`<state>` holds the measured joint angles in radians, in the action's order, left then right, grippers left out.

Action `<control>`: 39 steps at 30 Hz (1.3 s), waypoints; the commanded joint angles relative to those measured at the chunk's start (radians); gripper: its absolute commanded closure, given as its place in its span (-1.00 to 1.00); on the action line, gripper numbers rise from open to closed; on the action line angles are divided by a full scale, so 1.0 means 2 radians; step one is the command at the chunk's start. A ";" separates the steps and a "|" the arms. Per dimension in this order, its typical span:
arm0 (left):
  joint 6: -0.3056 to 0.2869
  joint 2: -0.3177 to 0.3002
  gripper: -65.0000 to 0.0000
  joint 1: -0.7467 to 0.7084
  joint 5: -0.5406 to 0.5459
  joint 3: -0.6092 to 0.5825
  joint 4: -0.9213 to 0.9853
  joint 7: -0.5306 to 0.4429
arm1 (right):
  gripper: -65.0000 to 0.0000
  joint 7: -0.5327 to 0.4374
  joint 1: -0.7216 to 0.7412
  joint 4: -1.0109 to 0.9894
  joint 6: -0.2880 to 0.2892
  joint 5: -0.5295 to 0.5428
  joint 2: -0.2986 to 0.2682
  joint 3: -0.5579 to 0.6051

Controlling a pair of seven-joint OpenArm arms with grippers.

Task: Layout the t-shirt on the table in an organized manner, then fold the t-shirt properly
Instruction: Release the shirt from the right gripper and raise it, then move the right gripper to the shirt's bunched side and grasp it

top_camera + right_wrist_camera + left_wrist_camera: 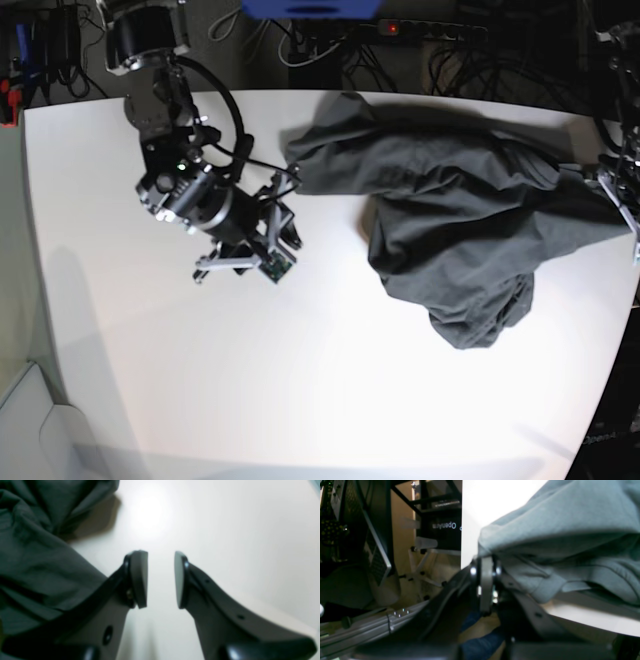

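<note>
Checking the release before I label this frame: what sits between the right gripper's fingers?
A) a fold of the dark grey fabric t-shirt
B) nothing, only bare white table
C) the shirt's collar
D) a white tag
B: in the right wrist view the right gripper has its fingers apart over the bare white smooth-topped table, with the dark charcoal-grey fabric t-shirt lying off to one side.

light: bright overhead | glare: table (150,512) | blur: wrist views | base: barrel-distorted

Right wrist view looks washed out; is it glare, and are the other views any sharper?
Right wrist: glare on the large white smooth-topped table, open right end effector soft-focused. Left wrist: blurred, dim. Base: sharpest, corners bowed, dark charcoal-grey fabric t-shirt clear.
</note>
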<state>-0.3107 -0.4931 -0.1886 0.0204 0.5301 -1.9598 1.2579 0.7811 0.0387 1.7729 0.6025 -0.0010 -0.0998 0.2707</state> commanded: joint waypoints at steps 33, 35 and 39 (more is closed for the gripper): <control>0.005 0.121 -0.42 -0.021 -0.010 0.008 -0.003 -0.009 | 0.39 -0.011 0.226 -0.230 0.048 0.005 0.076 0.051; 0.006 0.125 -0.42 -0.017 -0.010 0.007 0.000 -0.009 | 0.39 -0.011 0.250 -0.262 0.048 0.005 0.091 0.053; 0.008 0.126 -0.42 0.018 -0.010 0.008 0.035 -0.009 | 0.36 -0.017 0.281 -0.307 0.048 0.005 0.111 0.051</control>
<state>-0.2981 -0.2302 -0.1566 0.0044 0.5400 -1.8740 1.2476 0.7643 0.5709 1.1435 0.7017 -0.0006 0.1143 0.3744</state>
